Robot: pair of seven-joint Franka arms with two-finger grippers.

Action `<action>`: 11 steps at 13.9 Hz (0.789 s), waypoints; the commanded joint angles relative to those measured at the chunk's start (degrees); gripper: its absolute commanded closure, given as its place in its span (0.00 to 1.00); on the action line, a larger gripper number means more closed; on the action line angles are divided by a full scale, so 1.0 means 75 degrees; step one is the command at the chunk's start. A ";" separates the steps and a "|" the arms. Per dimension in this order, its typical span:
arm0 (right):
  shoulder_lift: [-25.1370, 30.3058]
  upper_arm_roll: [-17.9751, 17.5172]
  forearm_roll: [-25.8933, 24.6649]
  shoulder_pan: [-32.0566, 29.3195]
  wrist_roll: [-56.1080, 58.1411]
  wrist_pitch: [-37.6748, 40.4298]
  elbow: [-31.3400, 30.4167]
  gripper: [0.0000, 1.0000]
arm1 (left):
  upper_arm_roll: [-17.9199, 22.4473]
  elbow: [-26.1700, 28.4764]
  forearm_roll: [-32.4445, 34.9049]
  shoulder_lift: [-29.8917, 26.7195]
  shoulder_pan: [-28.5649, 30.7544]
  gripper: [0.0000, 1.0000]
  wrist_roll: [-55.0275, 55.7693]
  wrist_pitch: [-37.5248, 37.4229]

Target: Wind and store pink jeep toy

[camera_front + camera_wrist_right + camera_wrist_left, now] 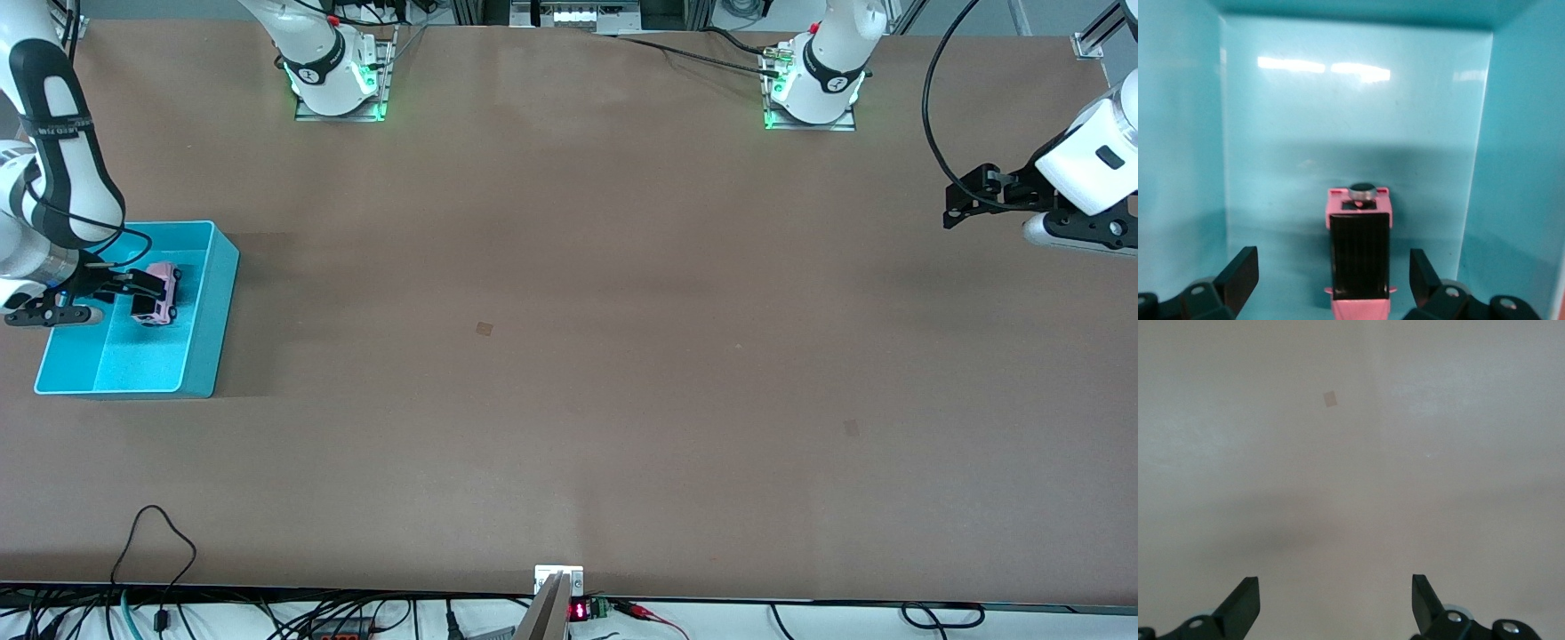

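I look first for writing, and I find almost none that I can read. On the edge of the table [569, 373] nearest to the front camera there is a small display [578, 612] with red digits, but I cannot make them out. The arms carry dark markings on their joints, and these also I cannot read.

The pink jeep toy [158, 294] sits inside the turquoise bin [213, 311], at the right arm's end of the table. The bin is a rectangular box of smooth, shiny plastic; its walls reflect the ceiling lights in the right wrist view. The toy is small and boxy, light pink, with a black ribbed roof panel [1360, 253], dark wheels, and a round dark spare wheel [1363, 190] on one end.

The right gripper [133, 289] is open above the toy in the bin. In the right wrist view the black fingers stand wide apart, with a clear gap on each side of the toy, so they do not touch it. The toy rests on the floor of the bin.

The left gripper [956, 200] waits in the air over the left arm's end of the table, and it holds nothing. Its fingers [1245, 603] are also wide apart. Under it I see only the plain brown table surface, matte and flat, with a small square mark [1330, 399].
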State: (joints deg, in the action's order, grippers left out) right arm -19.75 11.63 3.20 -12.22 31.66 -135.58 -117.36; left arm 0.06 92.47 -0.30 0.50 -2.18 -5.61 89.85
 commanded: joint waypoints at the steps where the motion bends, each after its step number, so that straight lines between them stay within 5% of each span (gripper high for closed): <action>1: 0.0756 -0.0027 0.0066 0.0374 0.0605 0.0661 0.0213 0.00 | -0.0043 0.0045 -0.0030 -0.0102 0.0057 0.00 -0.0037 -0.0085; 11: 0.2033 -0.0039 0.0101 0.1382 -0.0301 0.2371 0.1070 0.00 | -0.0043 0.0010 -0.0019 -0.0079 0.0057 0.00 -0.0072 -0.0179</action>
State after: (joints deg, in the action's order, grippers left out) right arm -7.75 11.18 3.28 -3.71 33.62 -122.17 -109.59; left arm 0.03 92.51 -0.30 0.50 -2.17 -5.62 89.36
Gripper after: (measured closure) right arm 0.000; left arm 0.000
